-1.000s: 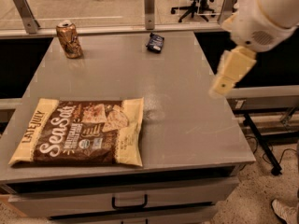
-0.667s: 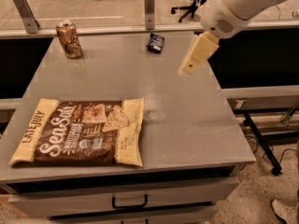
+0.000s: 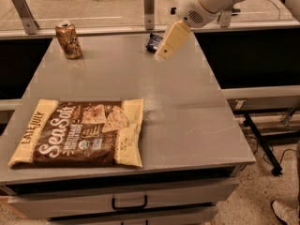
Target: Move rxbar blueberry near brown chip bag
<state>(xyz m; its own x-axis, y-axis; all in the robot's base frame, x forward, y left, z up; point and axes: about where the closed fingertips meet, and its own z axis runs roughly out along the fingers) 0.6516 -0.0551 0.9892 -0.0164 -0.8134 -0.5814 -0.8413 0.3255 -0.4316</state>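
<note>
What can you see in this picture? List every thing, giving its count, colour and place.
table: one, grey, filling the middle of the view
brown chip bag: one, dark brown with cream ends, flat at the table's front left
rxbar blueberry: one, dark blue, at the table's far edge, right of centre
drink can: one, bronze, dented, upright at the far left corner
drawer handles: two, black, below the table's front edge
arm: one, white, entering from top right
gripper: one, cream, over the far edge, partly covering the rxbar blueberry

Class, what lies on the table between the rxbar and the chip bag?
Only bare table, in the camera view; the gripper hangs beside the rxbar.
</note>
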